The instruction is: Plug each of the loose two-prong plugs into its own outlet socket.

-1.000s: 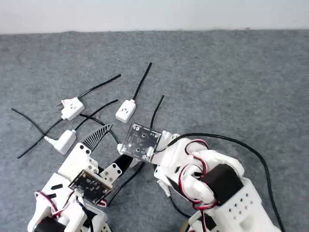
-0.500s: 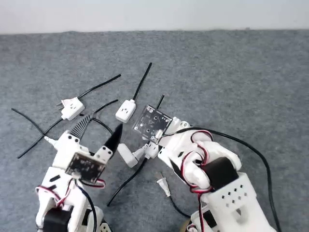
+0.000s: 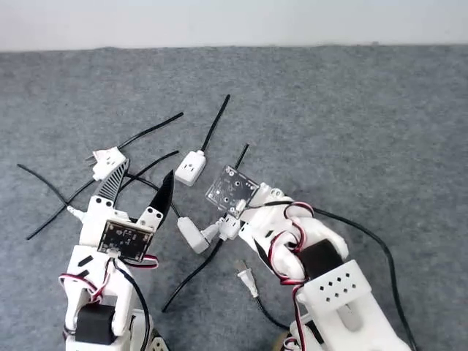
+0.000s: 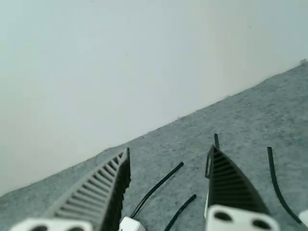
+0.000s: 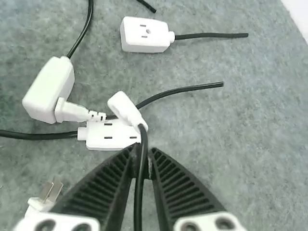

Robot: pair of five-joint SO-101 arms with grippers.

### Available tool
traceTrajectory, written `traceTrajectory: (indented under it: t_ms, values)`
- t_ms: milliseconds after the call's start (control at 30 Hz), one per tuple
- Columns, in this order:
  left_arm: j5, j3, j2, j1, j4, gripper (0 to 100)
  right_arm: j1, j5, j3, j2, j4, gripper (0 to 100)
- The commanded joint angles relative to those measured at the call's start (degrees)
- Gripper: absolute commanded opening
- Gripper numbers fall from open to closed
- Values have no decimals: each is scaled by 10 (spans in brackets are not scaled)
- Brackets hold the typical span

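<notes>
Your right claw [image 5: 143, 150] pinches the black cord [image 5: 139, 192] just behind a white plug [image 5: 126, 109]; your left claw [image 4: 168, 153] gapes wide (over the grey mat [image 4: 269, 106]).

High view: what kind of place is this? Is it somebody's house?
Probably a robot practice bench, not a home: a left arm and right arm at a grey carpeted table, a bare white wall, and sockets and plugs on cut-off cords.

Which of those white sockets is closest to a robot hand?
The flat two-slot socket, right at the tips of the right hand, which pinches a black cord. Another socket lies well beyond it, alone.
</notes>
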Motion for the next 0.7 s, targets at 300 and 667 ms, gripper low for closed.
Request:
traceTrajectory:
  t_ms: [300, 667]
  values:
    - [11, 31, -7, -1, -54, 258, 50, 0, 84, -3, -139, 8]
    - [8, 58, -5, 9, -80, 258, 55, -3, 98, -2, -156, 8]
